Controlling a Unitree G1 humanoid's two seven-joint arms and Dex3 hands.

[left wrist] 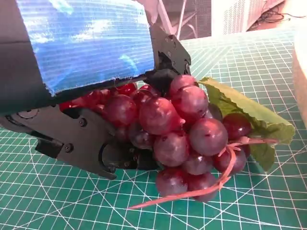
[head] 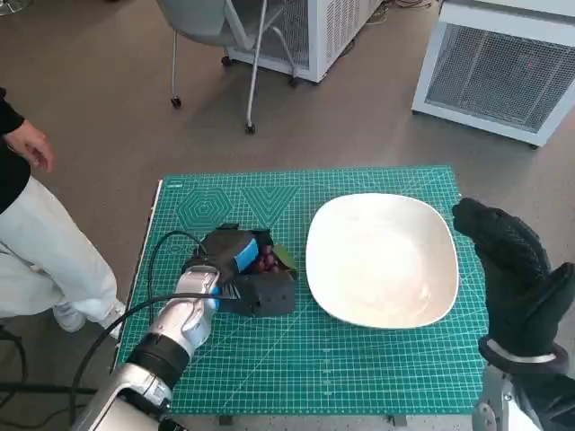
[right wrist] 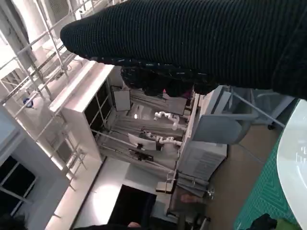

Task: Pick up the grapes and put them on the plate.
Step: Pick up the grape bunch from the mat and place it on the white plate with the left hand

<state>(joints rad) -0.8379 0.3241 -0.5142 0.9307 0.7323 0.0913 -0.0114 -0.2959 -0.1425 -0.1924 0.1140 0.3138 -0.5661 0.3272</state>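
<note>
While the grapes (left wrist: pixel 177 139) are enclosed by the black fingers (left wrist: pixel 91 143) of the left hand (head: pixel 241 269), the bunch is seen low over the green cutting mat (head: pixel 296 368) on the tabletop, with its lower berries at or just above the mat; contact cannot be told. The white plate (head: pixel 382 260) lies just beyond the left hand, on its inner side. The grip appears to be taken on the berries nearest the palm only, so the leaf (left wrist: pixel 249 115) and the outer berries hang free. A slip could be caused by that partial hold once the bunch is lifted. The plate's rim could be caught if the carry is too low. The right hand (head: pixel 512 269) is held raised beside the plate, gripping nothing, its fingers apparently apart.
</note>
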